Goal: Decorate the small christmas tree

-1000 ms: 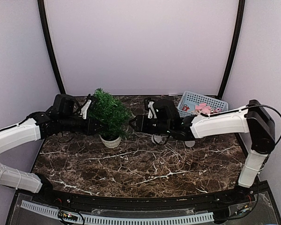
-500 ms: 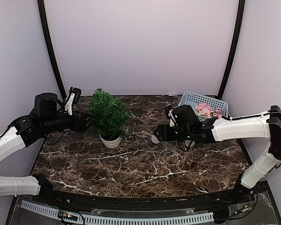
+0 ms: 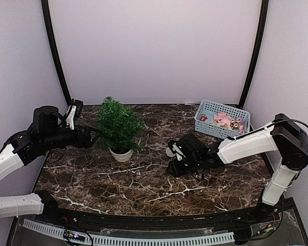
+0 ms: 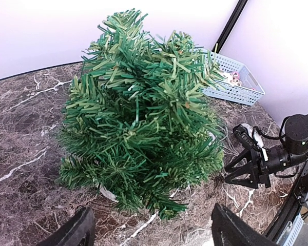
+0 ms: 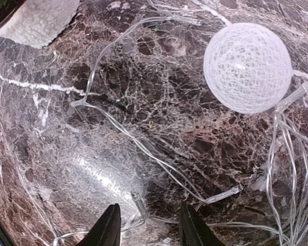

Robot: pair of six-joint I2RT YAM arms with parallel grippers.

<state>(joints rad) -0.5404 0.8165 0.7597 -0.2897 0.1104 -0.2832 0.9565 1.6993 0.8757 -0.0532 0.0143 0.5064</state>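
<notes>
Looking at the small christmas tree, a bushy dark-green artificial fir in a round white pot, we found no decoration on its branches in any view. It stood upright on the dark brown marble table, and its needles were bare green, so we judged that the task was near its beginning.

The string of clear plastic wire with its white woven ball lamp lay flat on the table to the right of the tree, apart from the branches, though one loop of wire reached close to the pot. The right gripper hung low over this wire, with its fingers spread and a loose wire end lying between them; it pinched nothing. The left gripper was just beside the tree on its left side, its fingers also held apart and empty.

Behind the tree and well to its right, the pale blue plastic basket held small pink ornaments, which we could not identify. What was left, in our judgement, was almost everything: to grasp the wire, to lay it around the tree, and to hang the things from the basket.
</notes>
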